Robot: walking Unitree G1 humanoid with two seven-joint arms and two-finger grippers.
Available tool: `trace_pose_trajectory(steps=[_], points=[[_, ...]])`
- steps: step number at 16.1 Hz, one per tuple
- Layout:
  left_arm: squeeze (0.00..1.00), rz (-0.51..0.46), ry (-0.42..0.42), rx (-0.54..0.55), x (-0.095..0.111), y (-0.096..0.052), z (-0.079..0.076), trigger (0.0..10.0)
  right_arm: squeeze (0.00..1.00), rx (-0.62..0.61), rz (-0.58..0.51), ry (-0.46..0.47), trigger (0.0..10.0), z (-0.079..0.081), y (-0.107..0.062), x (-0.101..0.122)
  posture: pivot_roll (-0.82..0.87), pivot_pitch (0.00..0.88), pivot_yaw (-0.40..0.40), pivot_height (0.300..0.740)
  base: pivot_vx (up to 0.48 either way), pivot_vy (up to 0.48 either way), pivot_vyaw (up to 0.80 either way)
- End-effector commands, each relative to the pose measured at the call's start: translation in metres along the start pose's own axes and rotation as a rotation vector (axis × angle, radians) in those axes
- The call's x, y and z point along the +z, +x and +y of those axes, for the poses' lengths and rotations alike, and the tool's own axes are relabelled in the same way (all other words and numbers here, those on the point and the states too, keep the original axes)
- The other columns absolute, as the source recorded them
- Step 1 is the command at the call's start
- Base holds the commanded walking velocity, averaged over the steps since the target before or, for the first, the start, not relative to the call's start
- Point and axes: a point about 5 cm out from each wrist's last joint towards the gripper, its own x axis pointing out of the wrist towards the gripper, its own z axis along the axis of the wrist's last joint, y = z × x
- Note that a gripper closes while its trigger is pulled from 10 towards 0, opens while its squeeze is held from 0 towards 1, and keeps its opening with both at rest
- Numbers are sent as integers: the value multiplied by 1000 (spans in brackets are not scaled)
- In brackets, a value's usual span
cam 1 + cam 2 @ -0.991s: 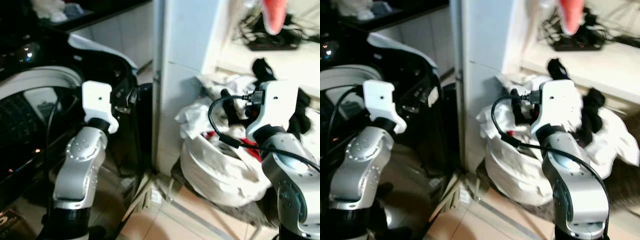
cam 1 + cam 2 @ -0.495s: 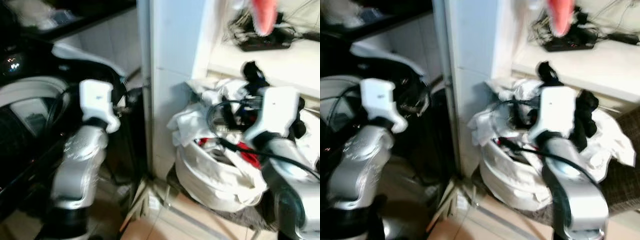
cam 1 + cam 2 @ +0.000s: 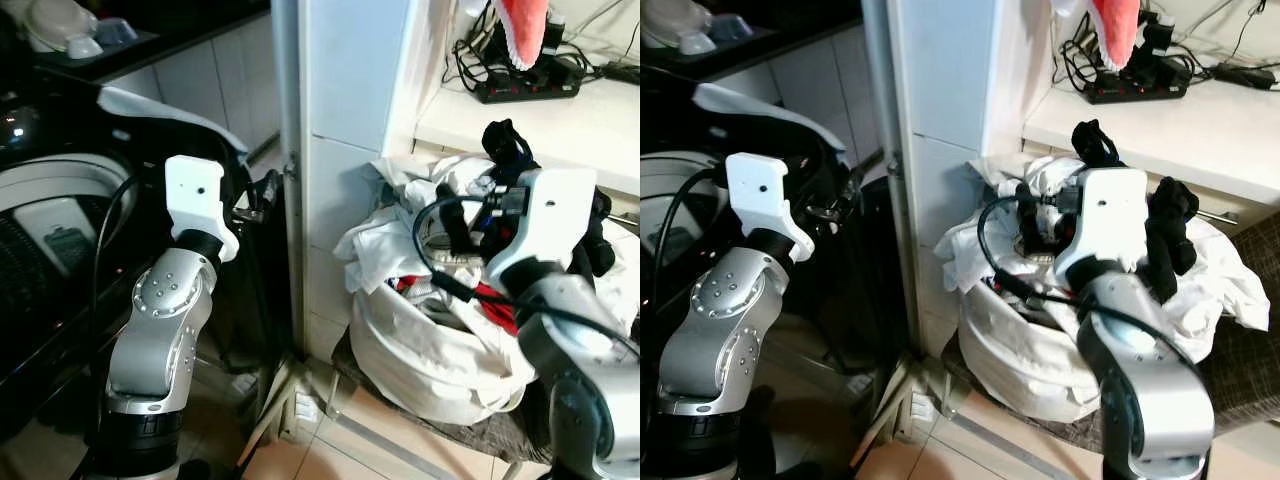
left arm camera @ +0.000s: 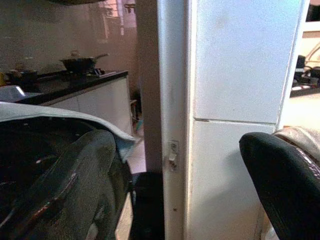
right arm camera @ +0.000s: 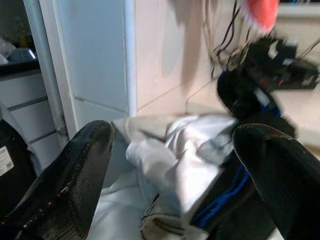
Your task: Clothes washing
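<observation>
Right hand (image 5: 170,200), fingers spread, faces heaped laundry (image 3: 440,330).

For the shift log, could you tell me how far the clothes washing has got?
Early stage. Nothing looks loaded yet: the laundry pile is heaped full beside the pillar. In hand: the right gripper is open, aimed at the clothes, holding nothing. Left: grasping garments and carrying them to the washing machine.

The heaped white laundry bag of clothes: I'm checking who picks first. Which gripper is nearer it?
Right. The right gripper hovers open just over the heaped white laundry bag; the left gripper is beyond the white pillar, by the black washing machine.
</observation>
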Motion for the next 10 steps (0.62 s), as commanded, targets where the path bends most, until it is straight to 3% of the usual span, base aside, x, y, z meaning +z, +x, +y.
trace_pose_trajectory(steps=[1,4,5,6,10], points=[[0,9,4,11,-1,0,0,10000,0,-26,33,-8,10000,-6,2,-3,-77,0,2,740,0,0,0],[0,31,-2,23,-3,2,0,10000,0,-68,62,-46,10000,-18,13,0,-79,0,-1,740,0,0,0],[0,33,-9,20,-3,3,-1,10000,694,-54,46,-49,10000,-22,17,6,-81,0,-1,740,0,0,0],[0,34,-9,17,-3,3,-1,10000,1000,-57,41,-52,10000,-25,20,9,-81,0,-1,740,0,0,0],[0,-7,-29,-117,4,6,-14,10000,1000,-123,83,-89,10000,-55,46,18,-80,0,-2,740,0,0,0]])
